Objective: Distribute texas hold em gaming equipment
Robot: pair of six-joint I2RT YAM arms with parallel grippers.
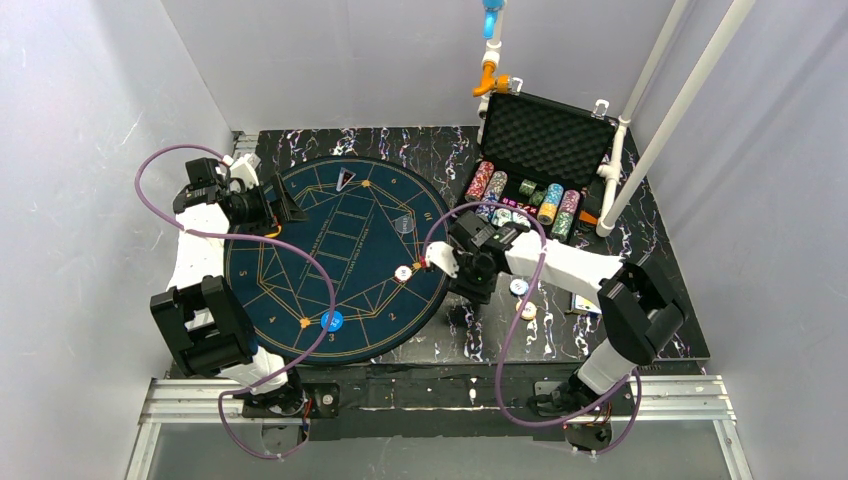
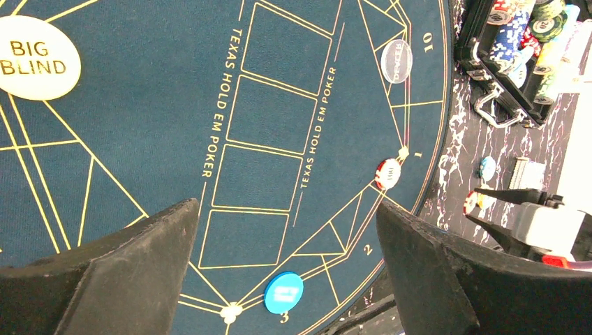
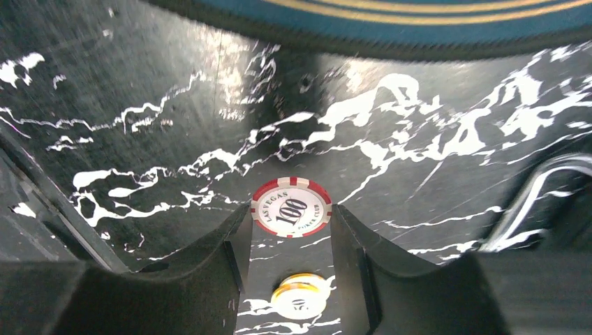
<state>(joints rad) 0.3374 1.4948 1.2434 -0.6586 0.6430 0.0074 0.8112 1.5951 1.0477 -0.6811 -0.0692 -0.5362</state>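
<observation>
My right gripper is shut on a red-and-white "100" poker chip, held edge to edge above the black marbled table just off the mat's right rim. A yellow "50" chip lies on the table below it. On the mat lie a red-and-white chip, a blue button disc, a cream "BIG BLIND" disc and a clear disc. My left gripper is open and empty above the mat's left side.
The round dark-blue mat covers the table's left half. The open black case at the back right holds rows of chip stacks. A light-blue chip and a card deck lie on the table right of the mat. White pipes stand at the right.
</observation>
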